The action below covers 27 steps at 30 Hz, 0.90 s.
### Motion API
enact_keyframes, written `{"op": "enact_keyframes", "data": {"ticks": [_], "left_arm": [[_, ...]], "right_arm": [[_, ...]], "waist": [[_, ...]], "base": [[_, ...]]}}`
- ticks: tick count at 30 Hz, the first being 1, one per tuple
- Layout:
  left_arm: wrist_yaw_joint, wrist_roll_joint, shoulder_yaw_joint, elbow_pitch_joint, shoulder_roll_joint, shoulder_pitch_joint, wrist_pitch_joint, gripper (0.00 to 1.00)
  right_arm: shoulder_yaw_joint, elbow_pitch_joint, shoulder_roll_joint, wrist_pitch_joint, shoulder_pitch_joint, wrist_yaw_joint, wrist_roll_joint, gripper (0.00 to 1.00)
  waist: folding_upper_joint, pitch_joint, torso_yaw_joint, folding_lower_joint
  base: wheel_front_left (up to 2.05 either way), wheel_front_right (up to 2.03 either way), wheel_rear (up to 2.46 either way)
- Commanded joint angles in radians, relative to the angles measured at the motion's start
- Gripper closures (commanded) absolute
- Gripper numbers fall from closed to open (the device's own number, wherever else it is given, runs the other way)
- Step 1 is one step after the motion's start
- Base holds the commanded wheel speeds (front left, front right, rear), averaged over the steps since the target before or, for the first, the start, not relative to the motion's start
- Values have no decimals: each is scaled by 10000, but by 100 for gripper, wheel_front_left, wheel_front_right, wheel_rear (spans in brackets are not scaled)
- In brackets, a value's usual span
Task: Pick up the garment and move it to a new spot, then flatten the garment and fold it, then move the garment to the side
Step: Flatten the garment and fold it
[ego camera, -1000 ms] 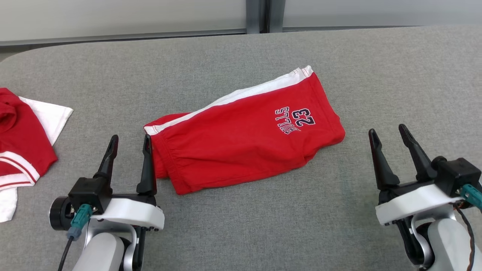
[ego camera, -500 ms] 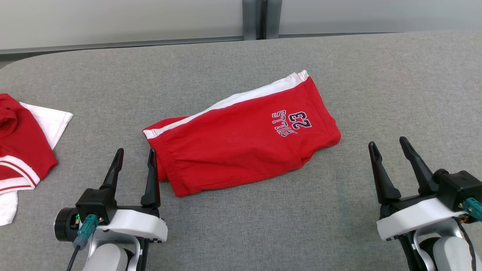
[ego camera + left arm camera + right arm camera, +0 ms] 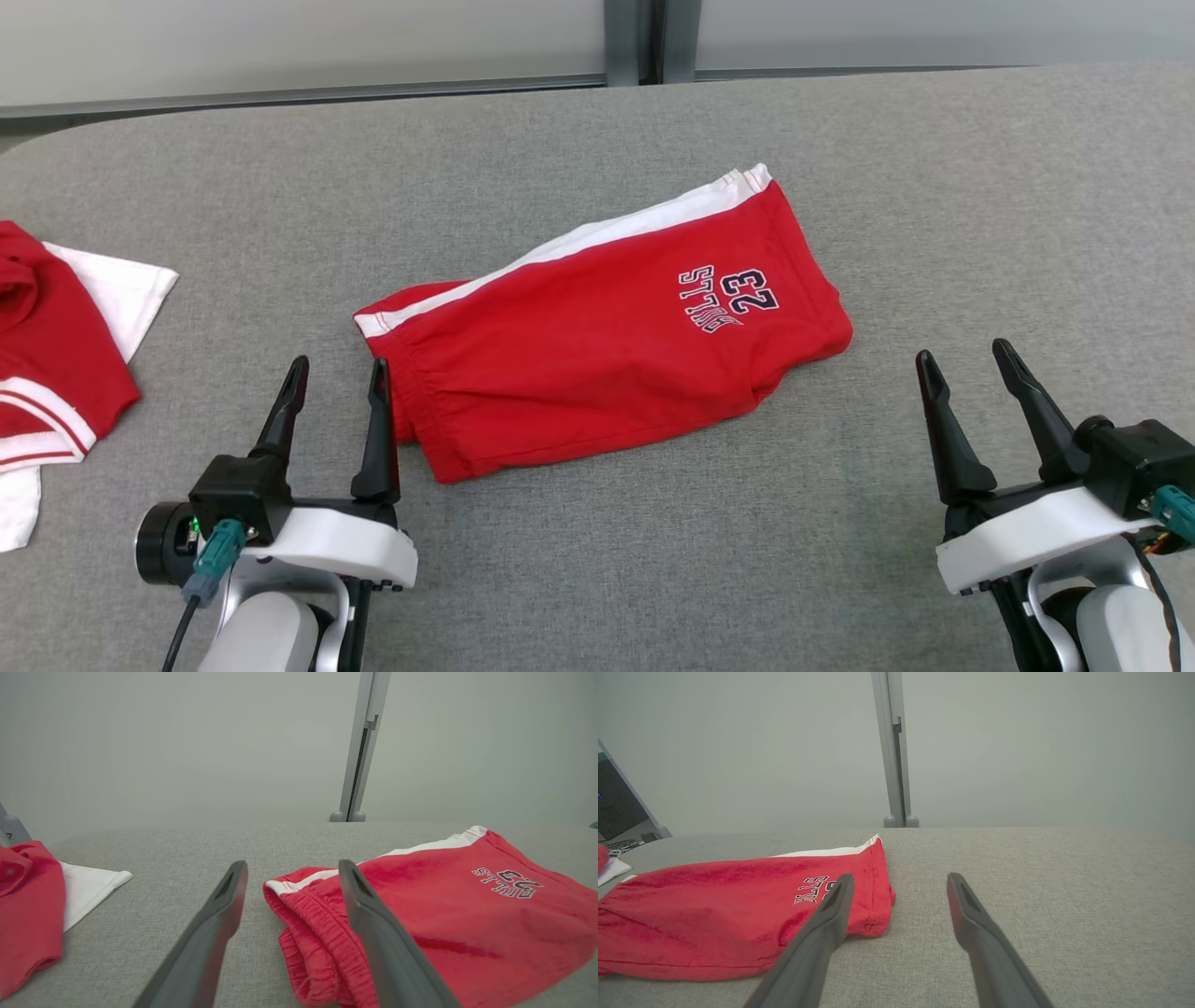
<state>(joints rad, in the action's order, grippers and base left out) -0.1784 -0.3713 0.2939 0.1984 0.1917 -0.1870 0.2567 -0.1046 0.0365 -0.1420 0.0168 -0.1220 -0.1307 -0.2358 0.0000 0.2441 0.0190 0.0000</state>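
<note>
The garment [image 3: 597, 336] is a pair of red shorts with a white side stripe and dark "23" lettering, folded in half and lying slantwise in the middle of the grey table [image 3: 597, 560]. My left gripper [image 3: 338, 371] stands open at the lower left, its tips just short of the waistband end [image 3: 303, 914]. At the lower right my right gripper [image 3: 965, 353] is open too, a little to the right of the hem end [image 3: 873, 891]. Nothing is between either pair of fingers.
Another red and white garment [image 3: 56, 364] lies at the table's left edge, also in the left wrist view [image 3: 32, 910]. A pale wall with a grey upright post [image 3: 635, 42] runs behind the table's far edge.
The head camera tilted a little and came back. Both grippers sit slightly lower in the view than a second ago; the left one has drawn back from the waistband. The shorts have not moved.
</note>
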Motion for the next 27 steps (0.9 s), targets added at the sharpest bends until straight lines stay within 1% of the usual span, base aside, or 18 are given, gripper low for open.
{"op": "enact_keyframes", "data": {"ticks": [1,9,14,18,20,22,23,24,25,26,27], "left_arm": [[-17,-18,24,-29,15,-189,12,0],[192,43,312,-44,-300,-888,35,0],[296,101,361,89,-488,-1241,76,0],[371,133,336,226,-602,-1357,86,0],[411,142,306,287,-625,-1392,92,0],[457,184,243,298,-650,-1455,76,0],[450,207,208,280,-659,-1458,77,0],[462,223,172,268,-668,-1449,76,0],[458,237,137,246,-681,-1440,77,0],[476,264,99,233,-692,-1419,78,0],[491,292,61,217,-705,-1393,78,0]], "right_arm": [[69,83,-58,-93,-45,0,-4,0],[-49,897,-186,-93,-959,0,-228,0],[-322,2277,-286,-20,-1972,0,-344,0],[-469,3727,-238,164,-2822,0,-513,0],[-596,4436,-192,88,-3118,0,-584,0],[-759,4954,-109,169,-3353,0,-733,0],[-839,5172,-82,195,-3445,0,-809,3],[-903,5346,-55,220,-3527,0,-878,44],[-996,5479,-8,237,-3570,-2,-998,94],[-1075,5601,20,292,-3616,-2,-1098,100],[-1138,5697,9,330,-3650,-2,-1176,100]], "waist": [[0,100,90,0],[0,979,787,0],[0,1430,1116,0],[0,1517,1230,0],[0,1537,1267,0],[0,1537,1289,0],[0,1533,1296,0],[0,1528,1296,0],[0,1519,1289,0],[0,1506,1274,0],[0,1489,1262,0]], "base": [[0,0,0],[0,0,0],[0,0,0],[0,0,0],[0,0,0],[0,0,0],[0,0,0],[0,0,0],[0,0,0],[0,0,0],[0,0,0]]}}
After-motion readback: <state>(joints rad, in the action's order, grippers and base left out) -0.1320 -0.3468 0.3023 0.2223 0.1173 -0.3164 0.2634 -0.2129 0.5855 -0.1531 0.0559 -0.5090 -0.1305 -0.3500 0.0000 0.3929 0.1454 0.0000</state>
